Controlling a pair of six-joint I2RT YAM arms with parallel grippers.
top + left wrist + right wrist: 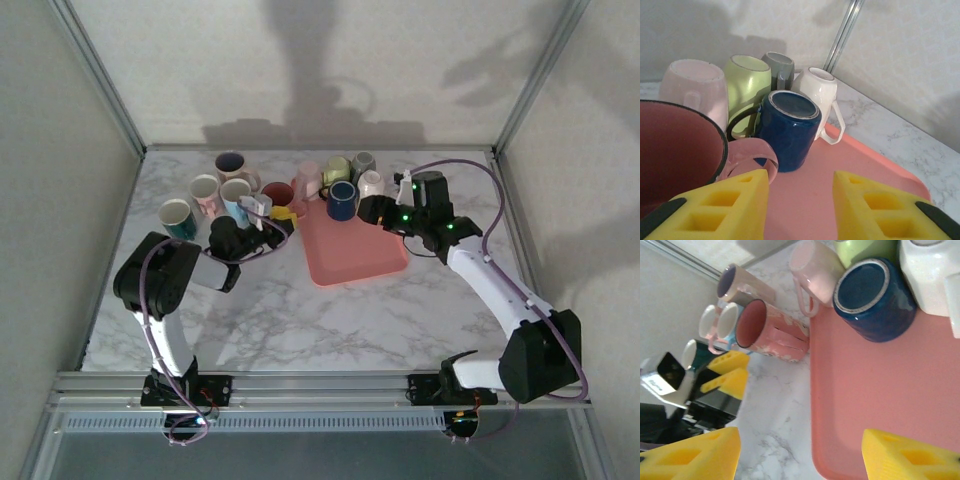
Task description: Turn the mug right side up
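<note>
A pink mug with a dark red inside [278, 194] stands mouth up on the marble just left of the pink tray [350, 255]. In the left wrist view this mug [675, 150] is at the left, its handle [747, 152] against my left finger. My left gripper [800, 200] is open, with bare tray [865, 160] showing between the pads. A dark blue mug [790, 127] stands upside down on the tray. My right gripper [800, 450] hangs open over the tray's right part, near the blue mug [875, 297] and the white mug.
Behind the blue mug stand upside-down pale pink [690, 85], light green [747, 85], grey [780, 67] and white [817, 92] mugs. Several upright mugs [205, 190] cluster at the back left. The enclosure's metal posts [520, 100] and walls bound the table.
</note>
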